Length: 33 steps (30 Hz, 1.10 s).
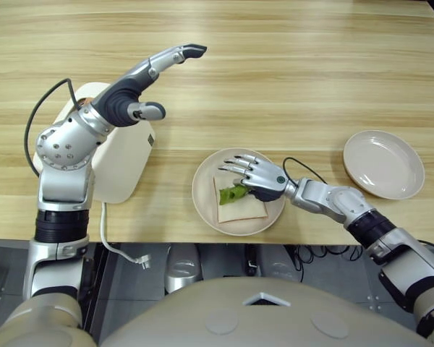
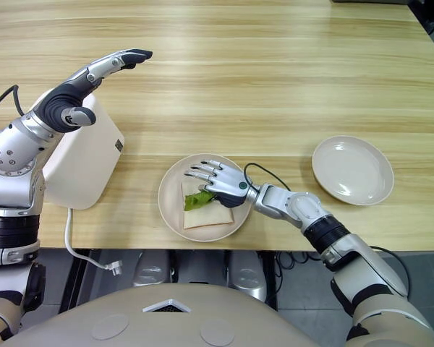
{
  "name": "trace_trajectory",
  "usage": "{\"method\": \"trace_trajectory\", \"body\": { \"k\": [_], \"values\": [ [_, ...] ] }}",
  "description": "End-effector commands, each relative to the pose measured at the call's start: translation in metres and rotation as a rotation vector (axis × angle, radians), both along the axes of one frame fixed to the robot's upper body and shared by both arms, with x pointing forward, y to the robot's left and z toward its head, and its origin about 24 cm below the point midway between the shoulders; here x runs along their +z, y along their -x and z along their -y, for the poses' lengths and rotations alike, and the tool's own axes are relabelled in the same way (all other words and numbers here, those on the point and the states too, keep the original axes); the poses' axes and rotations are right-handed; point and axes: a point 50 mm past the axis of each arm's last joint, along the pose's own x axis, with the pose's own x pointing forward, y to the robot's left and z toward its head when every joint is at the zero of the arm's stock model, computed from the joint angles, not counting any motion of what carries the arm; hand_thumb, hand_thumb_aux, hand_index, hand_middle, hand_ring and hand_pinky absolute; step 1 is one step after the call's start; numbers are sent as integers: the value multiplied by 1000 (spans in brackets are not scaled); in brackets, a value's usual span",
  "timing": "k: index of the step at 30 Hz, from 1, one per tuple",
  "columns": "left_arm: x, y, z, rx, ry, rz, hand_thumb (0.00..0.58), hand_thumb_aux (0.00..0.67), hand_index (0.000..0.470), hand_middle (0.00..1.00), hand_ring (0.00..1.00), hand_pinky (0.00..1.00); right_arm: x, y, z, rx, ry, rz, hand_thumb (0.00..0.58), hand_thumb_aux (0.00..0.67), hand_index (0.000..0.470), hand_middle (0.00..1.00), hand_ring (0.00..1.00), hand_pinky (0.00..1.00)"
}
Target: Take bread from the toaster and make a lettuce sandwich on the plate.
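Nearest, at six o'clock on the table [image 1: 275, 87], the plate [image 1: 205, 210] carried one slice of bread [image 1: 244, 211] with one lettuce leaf [image 1: 233, 194] on its upper left corner. The right hand [image 1: 259, 178] lay over the leaf, fingers spread almost straight and closed on nothing. A second plate [image 1: 383, 164], bare, sat at three o'clock of the first, well apart. At nine o'clock stood the single toaster [image 1: 123, 170]. Above its far end hung the left hand [image 1: 141, 90], fingers stretched toward two o'clock, gripping nothing. The lettuce step looked as good as done. Next, I judged, a top slice had to come from the toaster. That called for the left hand to drop to the slot while the right cleared the plate.
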Motion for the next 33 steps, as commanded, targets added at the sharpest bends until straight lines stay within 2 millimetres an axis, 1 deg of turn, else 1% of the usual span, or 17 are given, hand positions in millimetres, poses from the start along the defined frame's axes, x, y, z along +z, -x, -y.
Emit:
{"method": "trace_trajectory", "body": {
  "k": [1,7,8,9,10,11,12,22,33],
  "values": [
    [-2,0,-1,3,1,-14,0,0,0,0,0,0,-14,12,7,27,100,-39,580,670,460,0,0,0],
    [-1,0,-3,9,0,-13,0,0,0,0,0,0,-4,11,15,25,114,-20,580,670,460,0,0,0],
    [-1,0,-3,9,0,-13,0,0,0,0,0,0,-3,11,16,24,119,-18,562,552,379,0,0,0],
    [-1,0,-3,10,0,-13,0,0,0,0,0,0,-2,10,18,21,123,-15,562,552,379,0,0,0],
    [-1,-1,-3,11,0,-13,0,0,0,0,0,0,-1,10,19,18,127,-10,496,415,285,0,0,0],
    [-1,-1,-3,11,0,-14,0,0,0,0,0,0,0,10,21,15,130,-7,496,415,285,0,0,0],
    [-2,-1,-3,11,0,-14,0,0,0,0,0,0,2,9,22,13,133,-3,0,0,0,0,0,0],
    [-3,-2,-3,12,1,-17,0,0,0,0,0,0,12,7,26,-9,131,30,0,0,0,0,0,0],
    [-5,-3,-4,16,6,-24,0,0,0,0,0,0,14,7,27,-23,127,43,0,0,0,0,0,0]
  ]
}}
